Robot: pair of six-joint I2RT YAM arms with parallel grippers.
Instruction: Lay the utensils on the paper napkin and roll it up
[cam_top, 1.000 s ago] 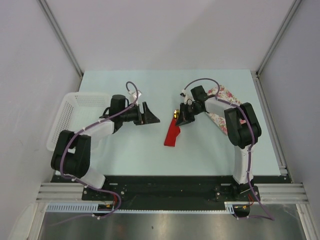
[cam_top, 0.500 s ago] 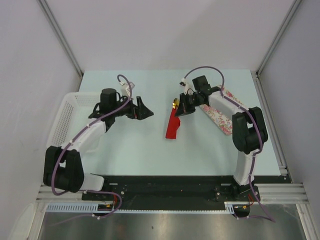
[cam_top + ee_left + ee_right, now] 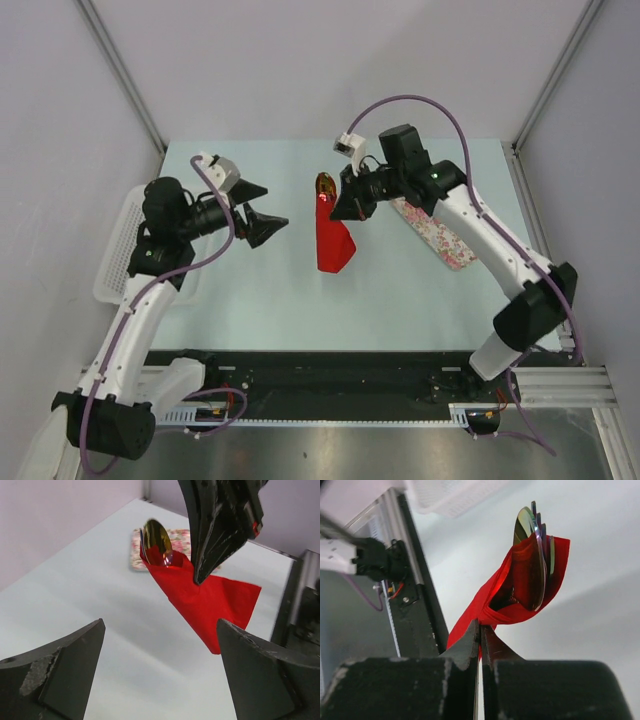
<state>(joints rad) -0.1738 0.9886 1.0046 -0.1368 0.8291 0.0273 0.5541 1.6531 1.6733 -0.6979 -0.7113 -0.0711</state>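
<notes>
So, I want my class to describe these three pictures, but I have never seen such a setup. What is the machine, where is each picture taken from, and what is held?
It is two robot arms bolted at the near edge of a pale table. The wide picture looks down from above and behind them; the other two come from a camera on each wrist, so the dark wedges at the bottom are that arm's own fingers. The right gripper is shut, pinching a red paper napkin folded around a gold-bowled spoon and a fork, whose tines just show. The left gripper is wide open and holds nothing. A floral cloth lies on the right, a white basket at the left edge.
</notes>
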